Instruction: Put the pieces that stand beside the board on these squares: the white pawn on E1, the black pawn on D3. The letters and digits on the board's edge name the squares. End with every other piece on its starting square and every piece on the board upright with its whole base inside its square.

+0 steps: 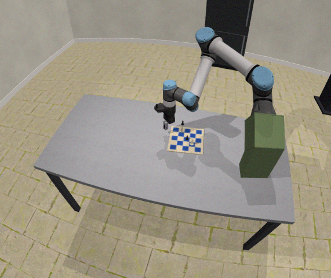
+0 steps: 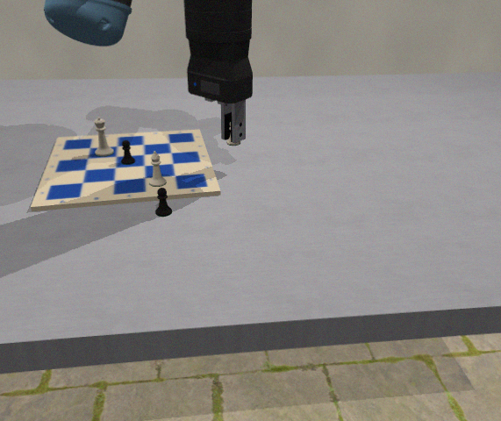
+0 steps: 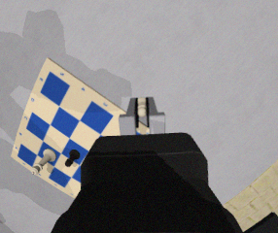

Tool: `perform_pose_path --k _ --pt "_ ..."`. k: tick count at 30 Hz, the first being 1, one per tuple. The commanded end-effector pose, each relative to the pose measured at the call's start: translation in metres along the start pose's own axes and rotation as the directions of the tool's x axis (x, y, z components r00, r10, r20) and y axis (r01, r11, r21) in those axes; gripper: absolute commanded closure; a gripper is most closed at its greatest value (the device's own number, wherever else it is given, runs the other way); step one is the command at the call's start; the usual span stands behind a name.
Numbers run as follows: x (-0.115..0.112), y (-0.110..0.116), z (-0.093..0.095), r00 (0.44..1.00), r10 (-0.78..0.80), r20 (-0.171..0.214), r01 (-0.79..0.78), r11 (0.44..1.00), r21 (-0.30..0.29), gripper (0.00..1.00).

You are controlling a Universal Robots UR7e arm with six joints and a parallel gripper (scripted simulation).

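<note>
My gripper point(image 1: 166, 124) point(image 2: 232, 134) point(image 3: 142, 106) is shut on the white pawn point(image 2: 233, 143) point(image 3: 142, 107), whose base shows below the fingertips. It holds the pawn upright above the table, just off the board's side. The board point(image 1: 202, 143) point(image 2: 105, 203) point(image 3: 76, 101) lies flat. The black pawn point(image 1: 182, 123) point(image 2: 163, 203) stands upright on the table beside the board's edge; the gripper body hides it in the wrist view.
On the board stand a tall white piece point(image 1: 192, 142) point(image 2: 101, 140) point(image 3: 45, 159), another black pawn point(image 1: 186, 138) point(image 2: 126, 153) point(image 3: 73, 156) and a second tall white piece point(image 1: 182, 129) point(image 2: 156, 172) close to the loose black pawn. A green block point(image 1: 262, 143) stands under the arm's base.
</note>
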State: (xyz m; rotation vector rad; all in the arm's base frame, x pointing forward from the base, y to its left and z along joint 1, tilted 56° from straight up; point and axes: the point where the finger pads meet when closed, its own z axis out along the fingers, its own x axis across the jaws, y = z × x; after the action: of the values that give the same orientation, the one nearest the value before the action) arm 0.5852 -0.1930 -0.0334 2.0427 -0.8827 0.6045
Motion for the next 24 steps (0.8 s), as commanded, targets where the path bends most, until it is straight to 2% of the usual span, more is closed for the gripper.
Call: perform_pose_path --k 1,3,7,10,24 --pt "0.001 0.000 -0.036 1.000 0.001 0.002 -0.001 1.000 0.000 1.00" --pt "0.001 0.000 -0.036 1.000 0.001 0.002 -0.001 1.000 0.000 1.00" --pt "0.001 0.000 -0.055 1.000 0.001 0.002 -0.001 1.000 0.000 1.00" --pt "0.001 0.000 -0.061 1.000 0.001 0.002 -0.001 1.000 0.000 1.00" --pt "0.001 0.001 -0.062 1.000 0.010 0.002 -0.010 1.000 0.000 1.00"
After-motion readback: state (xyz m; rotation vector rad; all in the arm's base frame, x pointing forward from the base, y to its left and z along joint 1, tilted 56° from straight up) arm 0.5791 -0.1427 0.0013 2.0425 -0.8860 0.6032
